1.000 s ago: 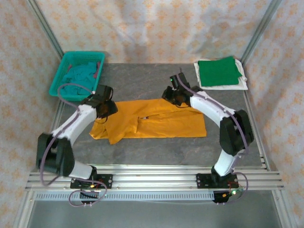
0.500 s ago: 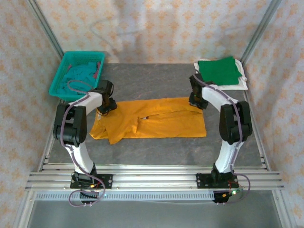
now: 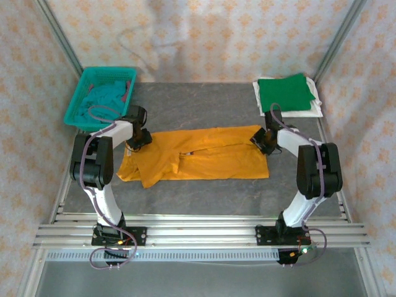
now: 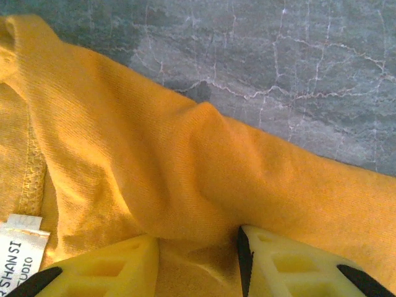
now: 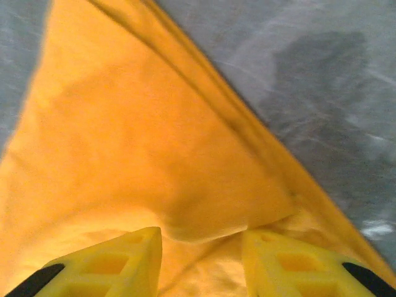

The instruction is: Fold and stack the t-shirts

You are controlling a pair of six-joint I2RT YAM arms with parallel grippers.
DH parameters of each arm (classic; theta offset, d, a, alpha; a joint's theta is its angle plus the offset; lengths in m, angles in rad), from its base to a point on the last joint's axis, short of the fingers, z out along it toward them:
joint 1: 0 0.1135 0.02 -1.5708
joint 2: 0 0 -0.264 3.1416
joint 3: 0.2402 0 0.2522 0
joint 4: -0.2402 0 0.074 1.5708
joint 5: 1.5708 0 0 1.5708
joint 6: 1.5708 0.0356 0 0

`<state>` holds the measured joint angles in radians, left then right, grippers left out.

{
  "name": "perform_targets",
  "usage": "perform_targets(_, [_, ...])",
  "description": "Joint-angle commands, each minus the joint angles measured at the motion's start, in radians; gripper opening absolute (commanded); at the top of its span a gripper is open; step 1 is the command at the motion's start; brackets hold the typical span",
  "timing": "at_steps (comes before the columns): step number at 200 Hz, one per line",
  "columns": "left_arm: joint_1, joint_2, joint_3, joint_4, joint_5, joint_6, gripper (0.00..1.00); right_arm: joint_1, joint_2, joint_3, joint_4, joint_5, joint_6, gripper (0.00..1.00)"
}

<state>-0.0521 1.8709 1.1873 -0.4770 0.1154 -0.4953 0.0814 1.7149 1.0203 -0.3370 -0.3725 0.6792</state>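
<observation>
A mustard-orange t-shirt (image 3: 204,159) lies spread across the middle of the table, its far edge folded over. My left gripper (image 3: 138,137) stands on the t-shirt's far left corner. In the left wrist view its yellow jaws (image 4: 198,250) are apart, pressed into the orange cloth (image 4: 154,154) with a raised ridge between them. My right gripper (image 3: 263,140) stands on the far right corner. Its jaws (image 5: 201,244) are also apart, astride a fold of orange cloth (image 5: 136,136). A folded green t-shirt (image 3: 284,93) lies on a white t-shirt (image 3: 312,110) at the back right.
A teal mesh basket (image 3: 77,102) at the back left holds a crumpled teal t-shirt (image 3: 105,96). A white neck label (image 4: 18,247) shows beside my left jaws. Bare grey table (image 3: 198,102) lies behind the orange t-shirt, and metal rails (image 3: 198,232) run along the near edge.
My right gripper has slid right along the t-shirt's far edge to its right corner, jaws widening. The left arm has drawn its elbow in; its gripper stays at the left corner.
</observation>
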Motion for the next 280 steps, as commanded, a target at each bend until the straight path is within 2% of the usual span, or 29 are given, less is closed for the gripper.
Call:
perform_targets(1, [-0.001, 0.005, -0.021, 0.015, -0.002, 0.018, 0.39, -0.003, -0.024, -0.028, 0.144, -0.041, 0.111, 0.39])
perform_targets(59, [-0.002, 0.008, -0.017, 0.012, 0.003, 0.026, 0.39, -0.003, 0.049, -0.035, 0.240, -0.054, 0.174, 0.36])
perform_targets(117, [0.000, 0.003, -0.019, 0.014, 0.007, 0.026, 0.39, -0.002, -0.016, -0.052, 0.224, -0.033, 0.168, 0.02])
perform_targets(125, [0.001, 0.005, -0.019, 0.015, 0.010, 0.025, 0.39, -0.002, -0.029, -0.054, 0.210, -0.030, 0.161, 0.00])
perform_targets(215, [0.014, 0.014, 0.006, -0.008, 0.020, 0.025, 0.39, -0.015, -0.195, -0.111, 0.063, 0.009, 0.119, 0.00])
perform_targets(243, [0.020, 0.020, -0.001, -0.011, 0.019, 0.029, 0.39, -0.017, -0.194, -0.106, 0.041, 0.010, 0.075, 0.00])
perform_targets(258, [0.020, 0.019, -0.001, -0.012, 0.017, 0.032, 0.39, -0.008, -0.171, -0.086, 0.030, -0.022, 0.067, 0.08])
perform_targets(271, [0.020, 0.012, 0.000, -0.015, 0.015, 0.033, 0.39, 0.023, -0.157, -0.074, 0.036, -0.012, 0.068, 0.20])
perform_targets(280, [0.021, 0.005, -0.002, -0.012, 0.016, 0.034, 0.39, 0.044, -0.132, -0.056, 0.029, -0.012, 0.062, 0.22])
